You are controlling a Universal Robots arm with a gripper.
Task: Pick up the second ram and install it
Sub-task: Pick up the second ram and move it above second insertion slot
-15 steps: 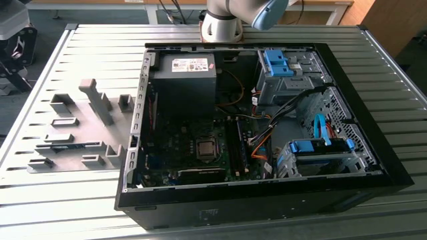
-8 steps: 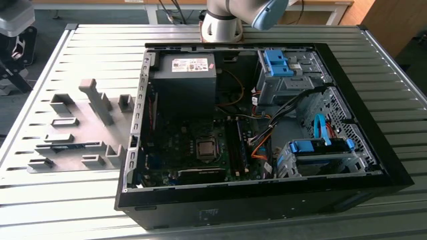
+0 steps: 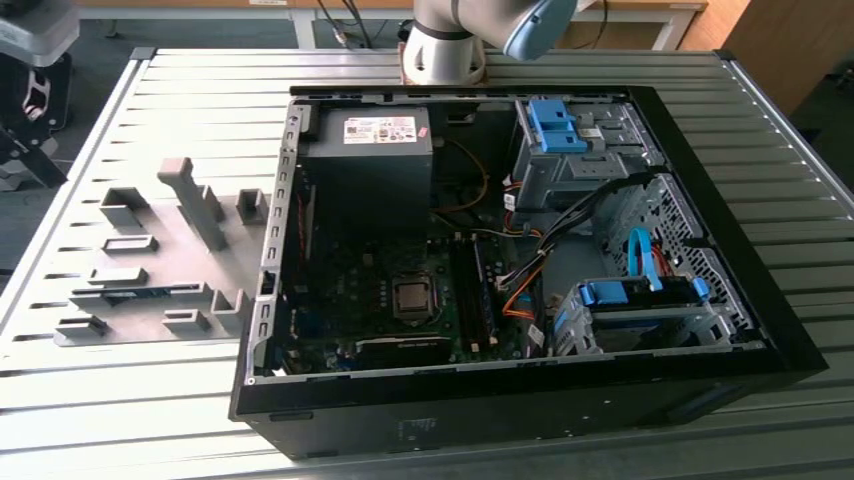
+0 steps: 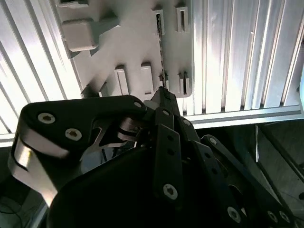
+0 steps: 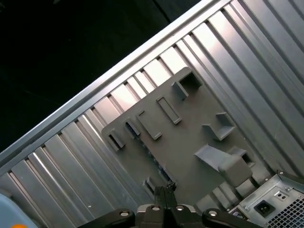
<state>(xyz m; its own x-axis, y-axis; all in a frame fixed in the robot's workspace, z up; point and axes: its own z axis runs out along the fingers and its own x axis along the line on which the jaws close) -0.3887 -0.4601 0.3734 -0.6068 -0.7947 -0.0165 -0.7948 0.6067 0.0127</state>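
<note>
The second ram point(image 3: 150, 293) lies on the grey fixture plate point(image 3: 160, 250) at the exterior view's left, a thin green strip with a blue patch, held on edge between small blocks. In both wrist views it appears as a narrow line across the plate point(image 4: 161, 52) point(image 5: 151, 154). My gripper point(image 4: 164, 92) hangs high above the plate, its black fingers point(image 5: 166, 191) brought together to a point with nothing between them. Seen from above, the tip lines up near one end of the ram.
An open black computer case point(image 3: 747, 330) lies on the slatted metal table point(image 3: 160, 420), with the motherboard, CPU socket point(image 3: 411, 296), memory slots point(image 3: 470, 290), power supply point(image 3: 367, 150) and blue drive brackets inside. Tall grey blocks point(image 3: 187, 195) rise from the fixture plate. The arm's base point(image 3: 447, 45) stands behind the case.
</note>
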